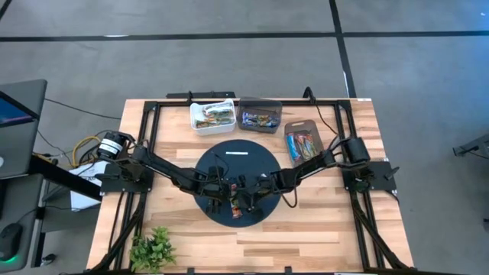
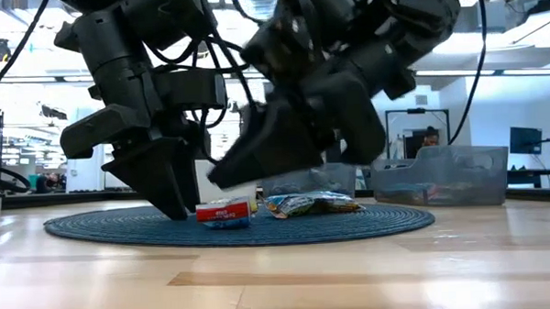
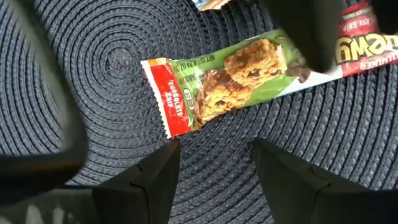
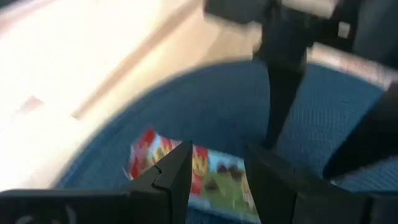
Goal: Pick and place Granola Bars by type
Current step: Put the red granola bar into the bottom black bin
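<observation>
From above, both my arms reach in over the round dark mat [image 1: 237, 164] at the table's middle. My left gripper [image 1: 216, 188] and right gripper [image 1: 246, 191] hang close together above the last loose bars [image 1: 238, 205] on the mat's near half. Three trays sit along the far edge: a white tray [image 1: 212, 117] with green-brown bars, a grey bin [image 1: 260, 115] with blue ones, and a dark tray [image 1: 303, 140] to the right. A thin white strip [image 1: 236, 153] lies on the mat's far side.

At table height, one set of fingers points straight down, tips at the mat, just beside a red-ended bar [image 2: 226, 210]; a second wrapped bar [image 2: 306, 204] lies to its right under the other, tilted gripper.

Through my left wrist camera, my left fingers [image 3: 155, 180] stand apart with nothing between them. The chocolate-chip bar [image 3: 230, 87], green with a red end, lies flat just ahead of the tips, its long axis running roughly across the gap, slightly slanted. I judge I must advance over it and perhaps turn the wrist to close across its narrow width.

Through my right wrist camera, my right fingers [image 4: 174, 177] are parted and empty, above a red-and-green bar [image 4: 205, 174] on the mat, the other arm's finger beyond.
</observation>
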Robot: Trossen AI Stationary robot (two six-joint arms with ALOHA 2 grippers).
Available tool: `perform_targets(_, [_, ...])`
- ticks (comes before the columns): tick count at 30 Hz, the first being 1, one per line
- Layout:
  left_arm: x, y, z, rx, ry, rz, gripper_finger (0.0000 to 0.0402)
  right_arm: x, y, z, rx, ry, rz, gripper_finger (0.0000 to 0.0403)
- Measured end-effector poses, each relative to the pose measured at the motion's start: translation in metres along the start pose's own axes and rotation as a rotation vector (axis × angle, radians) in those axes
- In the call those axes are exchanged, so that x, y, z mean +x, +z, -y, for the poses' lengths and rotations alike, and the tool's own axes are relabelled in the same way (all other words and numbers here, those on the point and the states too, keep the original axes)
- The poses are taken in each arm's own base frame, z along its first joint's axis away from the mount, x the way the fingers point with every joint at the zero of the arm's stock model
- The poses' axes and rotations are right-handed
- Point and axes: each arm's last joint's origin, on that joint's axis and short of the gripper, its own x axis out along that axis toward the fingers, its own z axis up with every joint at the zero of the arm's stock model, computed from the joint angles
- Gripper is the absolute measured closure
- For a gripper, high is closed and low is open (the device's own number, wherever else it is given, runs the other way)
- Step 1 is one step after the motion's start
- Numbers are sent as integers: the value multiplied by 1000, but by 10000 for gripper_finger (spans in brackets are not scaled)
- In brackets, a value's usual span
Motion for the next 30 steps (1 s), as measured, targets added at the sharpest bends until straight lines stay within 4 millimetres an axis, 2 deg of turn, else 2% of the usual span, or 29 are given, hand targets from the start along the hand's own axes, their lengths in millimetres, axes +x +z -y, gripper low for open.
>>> perform_targets(3, [0,1,0,-3,-4,11,200,0,5,-3,-9,12,8,265])
perform_targets(17, [1,1,0,-13,-13,12,200,-3,-4,-12,13,66,-126,265])
perform_targets(20, [1,1,0,-13,-13,10,200,-11,-5,-12,57,53,-205,265])
perform_targets(26, [1,1,0,-13,-13,6,200,-45,1,-11,200,-31,-388,265])
perform_targets(30, [1,1,0,-13,-14,8,200,-55,9,-21,166,-83,-367,265])
